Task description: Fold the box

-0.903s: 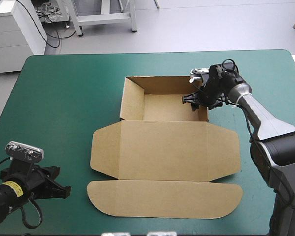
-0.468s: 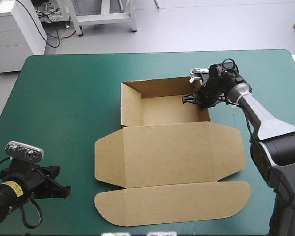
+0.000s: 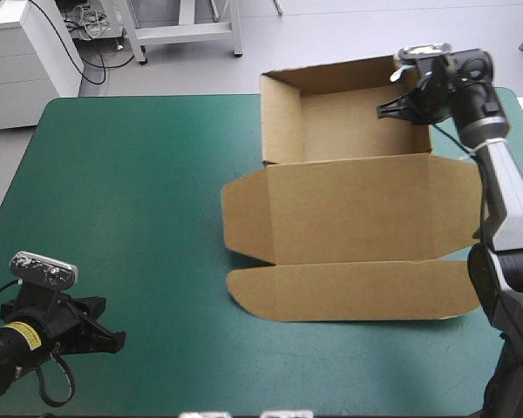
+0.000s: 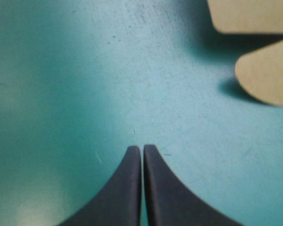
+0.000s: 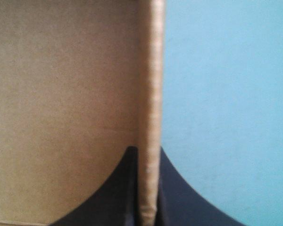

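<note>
The brown cardboard box [image 3: 349,209] is an open tray with its lid panel and rounded front flap spread out flat. It sits toward the far right of the teal-green surface [image 3: 131,192]. The tray has its walls raised, and in the high view its far wall shows beyond the surface's far edge.

The right fingers [image 3: 399,106] hold the tray by its right side wall. In the right wrist view these black fingers [image 5: 179,197] are all but closed, and the upright edge of the tray's side wall [image 5: 151,70] is pinched between them. The tray's brown inner face lies to one side of the fingers and bare teal-green cover to the other.

The left fingers [image 3: 105,336] are near the surface's near left corner, well apart from the box. In the left wrist view they [image 4: 127,188] are pressed together in a point and hold nothing, with scuffed teal-green cover under them. Two rounded brown flap corners [image 4: 266,77] of the box lie ahead of them and off to one side.
</note>
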